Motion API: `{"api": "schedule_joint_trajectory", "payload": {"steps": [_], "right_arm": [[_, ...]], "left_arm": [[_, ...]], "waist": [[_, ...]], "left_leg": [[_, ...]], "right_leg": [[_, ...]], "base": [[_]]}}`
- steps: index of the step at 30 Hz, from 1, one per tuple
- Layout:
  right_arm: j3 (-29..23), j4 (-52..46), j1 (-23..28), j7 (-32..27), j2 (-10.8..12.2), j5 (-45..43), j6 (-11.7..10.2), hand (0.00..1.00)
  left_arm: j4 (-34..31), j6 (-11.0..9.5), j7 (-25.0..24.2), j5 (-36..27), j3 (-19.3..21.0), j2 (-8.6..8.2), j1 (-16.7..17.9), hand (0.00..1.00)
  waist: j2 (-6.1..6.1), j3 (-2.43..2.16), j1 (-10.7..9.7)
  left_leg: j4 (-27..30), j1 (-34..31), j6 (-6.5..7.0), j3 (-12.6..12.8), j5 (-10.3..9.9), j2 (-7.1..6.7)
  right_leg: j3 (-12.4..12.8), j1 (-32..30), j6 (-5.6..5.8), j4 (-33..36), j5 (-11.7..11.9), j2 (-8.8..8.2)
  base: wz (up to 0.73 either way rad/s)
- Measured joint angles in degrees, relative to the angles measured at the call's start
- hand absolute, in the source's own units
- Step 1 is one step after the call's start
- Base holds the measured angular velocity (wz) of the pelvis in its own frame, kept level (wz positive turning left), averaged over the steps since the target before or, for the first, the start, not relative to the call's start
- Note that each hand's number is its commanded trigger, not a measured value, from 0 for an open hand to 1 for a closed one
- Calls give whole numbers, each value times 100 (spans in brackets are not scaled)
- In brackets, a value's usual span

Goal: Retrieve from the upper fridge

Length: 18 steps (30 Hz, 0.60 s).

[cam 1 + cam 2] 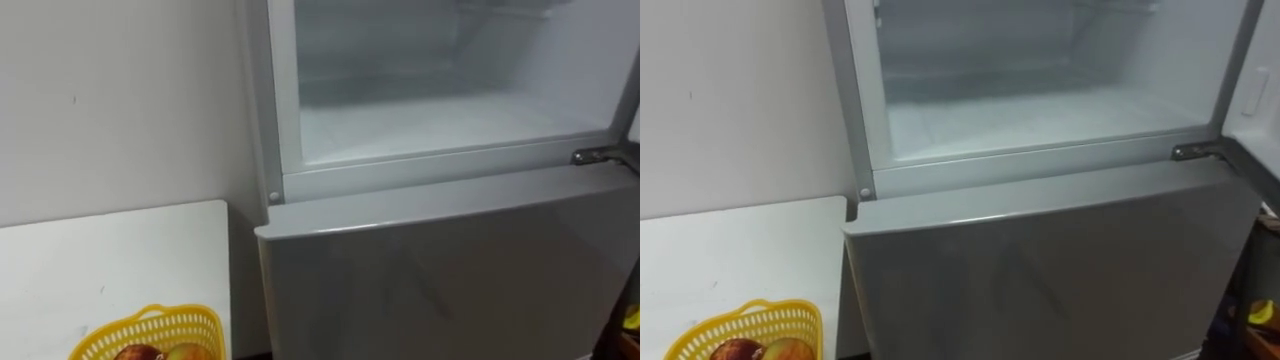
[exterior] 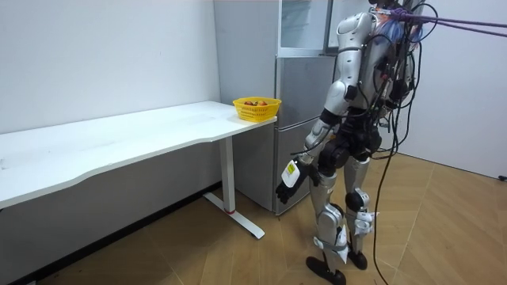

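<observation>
1 fridge (image 1: 440, 260), 1 white table (image 1: 110, 260), 1 yellow basket (image 1: 150, 320) (2 fruits (image 1: 186, 352) showing)

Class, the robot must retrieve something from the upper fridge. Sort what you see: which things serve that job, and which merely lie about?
For the job: open upper fridge compartment; left hand, hanging low before the fridge.
Lying about: yellow basket on the white table; fruit in it; closed lower fridge door.

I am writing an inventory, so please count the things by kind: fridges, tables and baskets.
fridge: 1
white table: 1
yellow basket: 1
Total: 3
</observation>
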Motion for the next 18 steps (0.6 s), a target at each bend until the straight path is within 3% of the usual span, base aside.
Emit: {"api": "schedule_joint_trajectory", "payload": {"steps": [4,11,18], "right_arm": [[-2,597,-68,214,14,21,18,0],[2,1126,-197,567,27,70,194,0],[0,1907,-525,1341,28,826,515,0]], "left_arm": [[-23,13,-24,-27,269,-112,5,0],[-19,18,-33,12,439,-135,39,0],[-1,299,-175,237,502,-112,78,0]], "waist": [[10,8,24],[-12,19,127],[-117,13,136]], "left_leg": [[-34,113,-11,11,-8,-2],[-30,124,-12,-16,-8,-4],[-26,93,-15,-121,-12,-26]], "right_leg": [[0,67,5,-20,-13,-12],[-14,90,6,-23,-17,-26],[-59,123,14,-78,-35,-28]], "base": [[0],[1],[6]]}}
